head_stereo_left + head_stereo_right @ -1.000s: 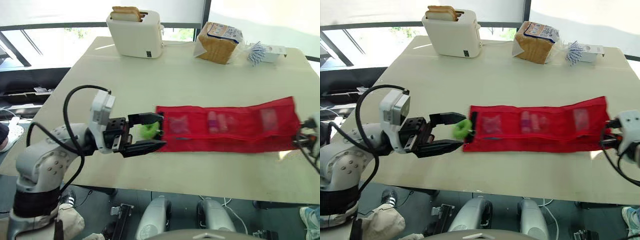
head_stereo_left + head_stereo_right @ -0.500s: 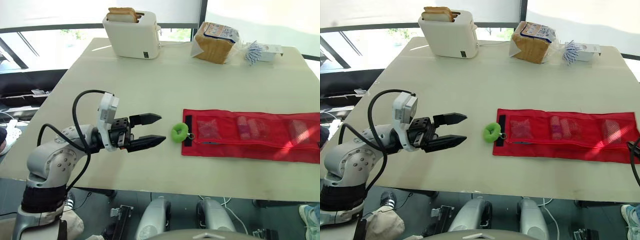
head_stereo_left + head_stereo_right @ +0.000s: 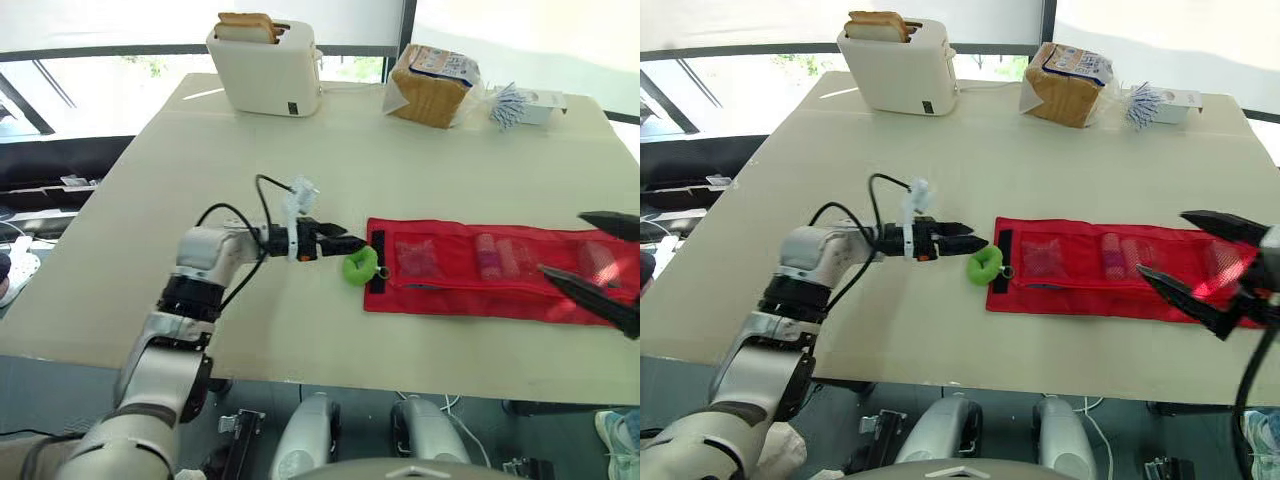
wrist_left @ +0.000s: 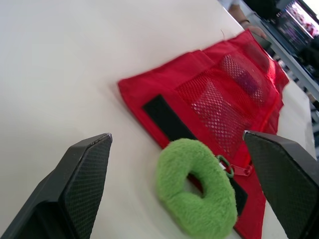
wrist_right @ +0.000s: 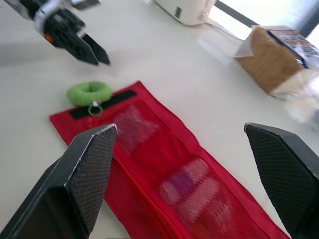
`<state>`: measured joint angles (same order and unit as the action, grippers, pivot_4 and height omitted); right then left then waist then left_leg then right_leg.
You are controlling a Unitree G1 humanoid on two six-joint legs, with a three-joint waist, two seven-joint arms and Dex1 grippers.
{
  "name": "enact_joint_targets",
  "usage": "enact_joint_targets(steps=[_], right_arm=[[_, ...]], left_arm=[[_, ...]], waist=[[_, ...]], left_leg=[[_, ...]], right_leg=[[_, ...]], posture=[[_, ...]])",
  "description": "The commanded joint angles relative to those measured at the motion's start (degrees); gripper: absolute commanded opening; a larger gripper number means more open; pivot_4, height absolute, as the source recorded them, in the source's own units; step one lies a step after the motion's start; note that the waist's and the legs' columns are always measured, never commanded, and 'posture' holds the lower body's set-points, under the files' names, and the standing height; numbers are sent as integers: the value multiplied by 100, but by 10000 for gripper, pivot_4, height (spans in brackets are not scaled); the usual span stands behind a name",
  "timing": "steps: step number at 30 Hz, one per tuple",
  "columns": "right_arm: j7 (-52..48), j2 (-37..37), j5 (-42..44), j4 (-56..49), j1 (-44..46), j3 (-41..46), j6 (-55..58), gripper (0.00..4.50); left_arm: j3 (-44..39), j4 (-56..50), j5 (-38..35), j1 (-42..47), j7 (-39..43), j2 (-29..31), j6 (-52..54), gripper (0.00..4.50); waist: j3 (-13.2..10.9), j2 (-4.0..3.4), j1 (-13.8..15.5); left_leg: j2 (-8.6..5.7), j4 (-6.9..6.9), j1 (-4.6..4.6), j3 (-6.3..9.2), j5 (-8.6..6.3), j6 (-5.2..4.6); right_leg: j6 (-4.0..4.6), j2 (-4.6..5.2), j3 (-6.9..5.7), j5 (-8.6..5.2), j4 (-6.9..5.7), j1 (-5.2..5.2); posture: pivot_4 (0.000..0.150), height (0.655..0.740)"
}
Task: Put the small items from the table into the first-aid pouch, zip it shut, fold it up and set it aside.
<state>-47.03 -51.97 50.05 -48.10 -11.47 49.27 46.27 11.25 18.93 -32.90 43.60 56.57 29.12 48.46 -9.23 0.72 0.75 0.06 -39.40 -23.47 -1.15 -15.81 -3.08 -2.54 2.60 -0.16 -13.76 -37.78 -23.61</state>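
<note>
The small items sit inside the mesh pockets of the red pouch (image 3: 500, 270), which lies flat and unfolded across the table (image 3: 200, 180), so loading looks done to me. The green ring pull (image 3: 359, 266) rests at the pouch's left end; I can't tell whether the zip is fully shut. My left jaws hang wide just beside that ring. My right jaws gape wide over the pouch's right end. Both are empty. Folding and setting aside remain.
</note>
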Motion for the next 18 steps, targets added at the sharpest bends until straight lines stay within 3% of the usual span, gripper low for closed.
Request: enact_joint_targets(steps=[1,8,12,15,18], right_arm=[[286,-12,1,-203,79,-416,-150,43679],[554,69,-28,-410,-60,-548,-262,43679],[613,61,-14,-429,-128,-573,-334,43679],[589,57,11,-442,-202,-508,-368,45000],[588,59,14,-484,-300,-469,-421,45000]], left_arm=[[64,551,407,405,314,-87,-368,45000],[187,791,699,529,893,-153,-437,45000],[381,888,1116,497,1134,-182,-1020,45000],[502,1053,1434,566,1240,-243,-1385,38797],[728,1141,1776,563,1439,-290,-1811,24173]], waist=[[0,0,3],[-1,2,4],[-1,1,5],[-1,1,11],[-1,2,9]], left_leg=[[0,0,-2,1,0,0],[0,-4,-9,5,-4,-6],[0,-6,-9,5,-11,-19],[0,-6,-9,6,-13,-23],[0,-7,-10,6,-14,-24]], right_leg=[[0,0,0,0,0,-1],[-1,2,-3,0,1,-4],[-1,2,-3,0,-1,-3],[0,2,-3,0,-1,-4],[0,2,-3,0,-1,-3]], posture=[[1500,7400],[1500,7400],[1500,7400],[1500,7400],[1500,7400]])
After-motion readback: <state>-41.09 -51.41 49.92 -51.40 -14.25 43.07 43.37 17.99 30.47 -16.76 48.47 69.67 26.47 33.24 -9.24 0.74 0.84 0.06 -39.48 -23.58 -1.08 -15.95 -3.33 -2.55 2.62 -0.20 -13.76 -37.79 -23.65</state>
